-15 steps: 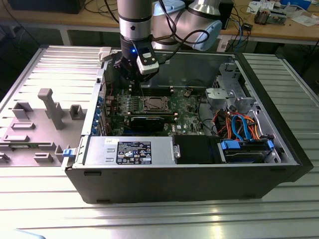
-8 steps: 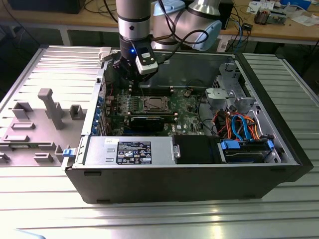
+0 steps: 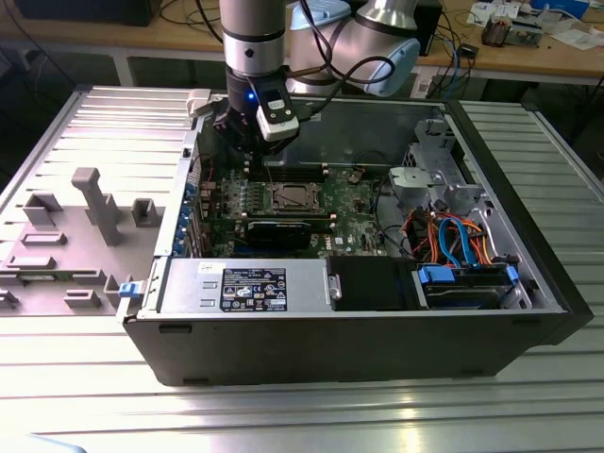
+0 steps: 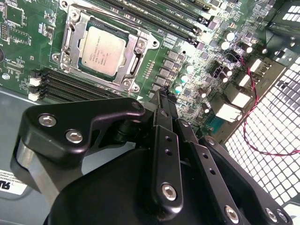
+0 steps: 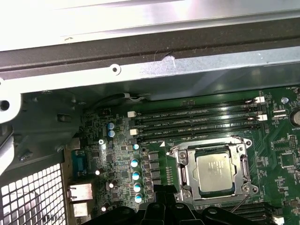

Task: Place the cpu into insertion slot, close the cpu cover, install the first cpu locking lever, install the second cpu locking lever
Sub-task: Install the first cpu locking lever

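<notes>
- Above the green motherboard (image 3: 351,215) of an open computer case (image 3: 330,344): the gripper (image 3: 243,156), hanging over the board's far corner on the exterior view's left.
- Closed right up, with both fingers (image 4: 165,117) meeting at the tips and nothing caught between them.
- Seated flat in the insertion slot (image 4: 71,19): the cpu (image 4: 104,50), silver-grey top upward, near the fingertips in the second wrist view but untouched by them.
- Lying down flat around the chip: the cpu cover (image 4: 137,56), its square window framing the metal top.
- Cannot tell whether the thin locking levers along the socket's edges are latched.
- Along the socket's two opposite sides: long black memory slots (image 5: 197,119), running parallel.
- Beside the socket in the first wrist view: a row of blue-topped capacitors (image 5: 135,176), then metal rear ports (image 5: 79,192) further toward the case wall.
- On the case wall past the ports: a perforated panel (image 4: 276,140), with a thin red-and-black wire (image 4: 255,108) trailing across it.
- Along the case's near side in the exterior view: a grey power supply (image 3: 245,283) with a label, and a bundle of blue and orange cables (image 3: 453,236) on the exterior view's right.
- Under the case: a ridged metal table (image 3: 302,406).
- On that table at the exterior view's left: grey plastic fixtures (image 3: 94,203), well apart from the gripper.
</notes>
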You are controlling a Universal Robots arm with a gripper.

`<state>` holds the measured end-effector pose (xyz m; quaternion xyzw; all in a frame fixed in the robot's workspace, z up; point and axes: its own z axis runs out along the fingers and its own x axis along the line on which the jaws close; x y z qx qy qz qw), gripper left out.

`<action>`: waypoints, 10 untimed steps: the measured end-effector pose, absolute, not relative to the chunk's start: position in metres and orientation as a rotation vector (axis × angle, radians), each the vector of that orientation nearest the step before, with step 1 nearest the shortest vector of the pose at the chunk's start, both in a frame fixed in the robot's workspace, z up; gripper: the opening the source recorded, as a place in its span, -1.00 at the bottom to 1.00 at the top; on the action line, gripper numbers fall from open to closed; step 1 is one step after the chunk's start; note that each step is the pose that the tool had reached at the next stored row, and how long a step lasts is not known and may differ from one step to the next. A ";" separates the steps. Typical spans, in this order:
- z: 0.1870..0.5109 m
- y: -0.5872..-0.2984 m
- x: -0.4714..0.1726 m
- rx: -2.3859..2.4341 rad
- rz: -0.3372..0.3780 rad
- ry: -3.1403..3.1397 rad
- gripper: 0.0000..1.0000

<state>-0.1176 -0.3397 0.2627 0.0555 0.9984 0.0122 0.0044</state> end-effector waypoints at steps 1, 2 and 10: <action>0.263 -0.340 -0.118 0.174 0.038 3.128 -0.79; 0.263 -0.340 -0.119 0.174 0.038 3.128 -0.79; 0.263 -0.339 -0.123 0.072 0.039 3.132 -0.79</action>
